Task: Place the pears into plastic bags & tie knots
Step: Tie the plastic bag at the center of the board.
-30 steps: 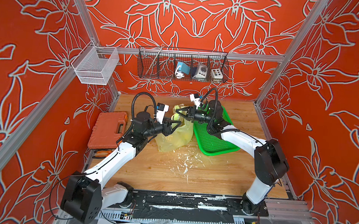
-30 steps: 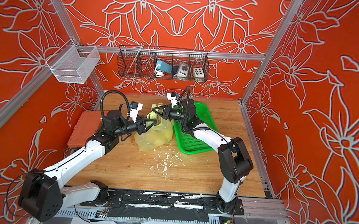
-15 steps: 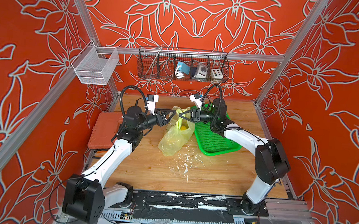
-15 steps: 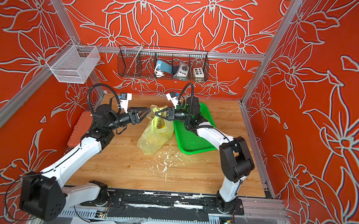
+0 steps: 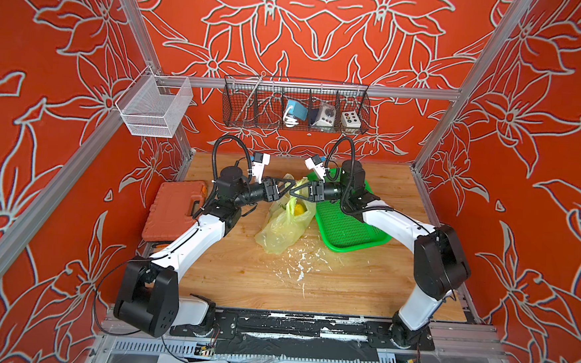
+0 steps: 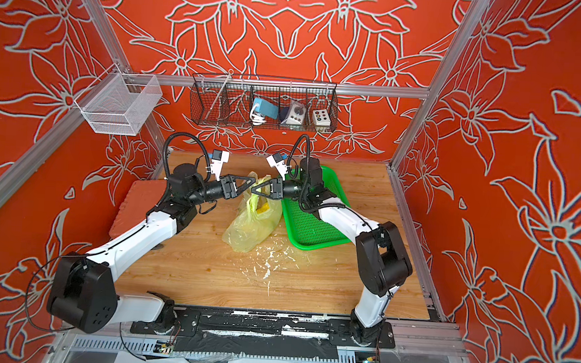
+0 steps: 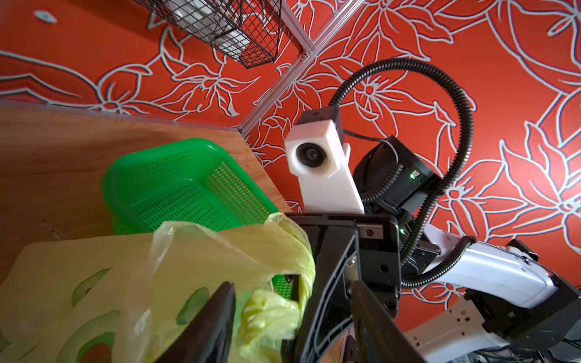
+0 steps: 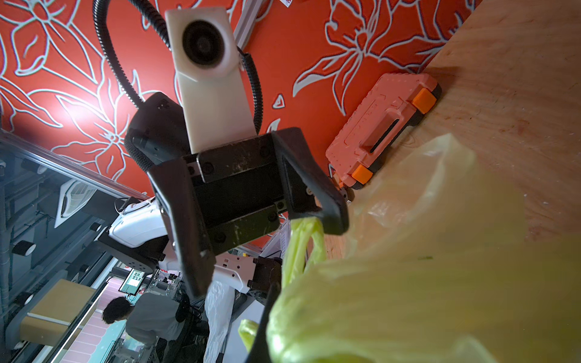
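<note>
The pale yellow-green plastic bag [image 5: 284, 225] [image 6: 250, 226] slumps on the wooden table beside the green basket. A yellow pear [image 5: 297, 208] [image 6: 263, 208] shows inside its mouth. My right gripper [image 5: 295, 193] [image 6: 254, 190] is shut on one bag handle and holds it up above the mouth. My left gripper [image 5: 288, 186] [image 6: 251, 182] faces it tip to tip and is open. In the right wrist view a bag strap [image 8: 306, 239] hangs off one left finger [image 8: 330, 217]. In the left wrist view, crumpled handle plastic [image 7: 270, 311] lies between my left fingers [image 7: 213, 323].
The green perforated basket [image 5: 348, 227] [image 7: 176, 188] sits right of the bag, under the right arm. An orange tool case [image 5: 173, 213] [image 8: 383, 125] lies at the left wall. White crumbs [image 5: 298, 259] dot the table. One wire basket hangs on the back rail, another on the left wall.
My left gripper left the bag's side, swung back to the left, then came right to meet the right gripper above the bag. The right gripper kept its hold on the handle.
</note>
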